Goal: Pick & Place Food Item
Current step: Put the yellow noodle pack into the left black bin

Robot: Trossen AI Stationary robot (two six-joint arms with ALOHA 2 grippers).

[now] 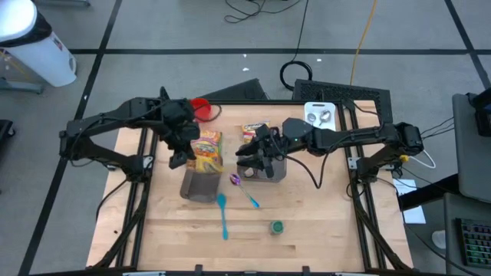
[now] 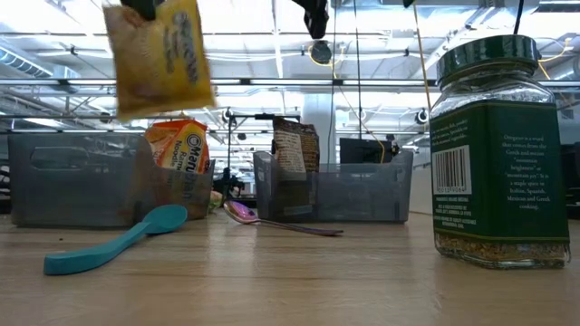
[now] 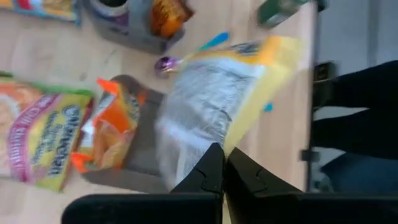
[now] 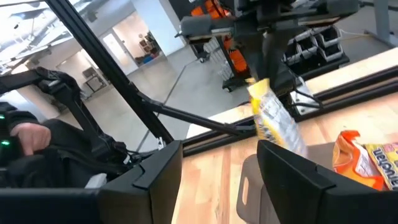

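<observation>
Wooden surface holds two grey bins, teal spoon, purple spoon, green-lidded jar, red cup, snack packet.

The front of the table was mostly free, with only a teal spoon, a purple spoon and a jar lying well apart. Two grey bins stood in the middle, with a narrow gap between them. A yellow packet hung over the left bin.
</observation>
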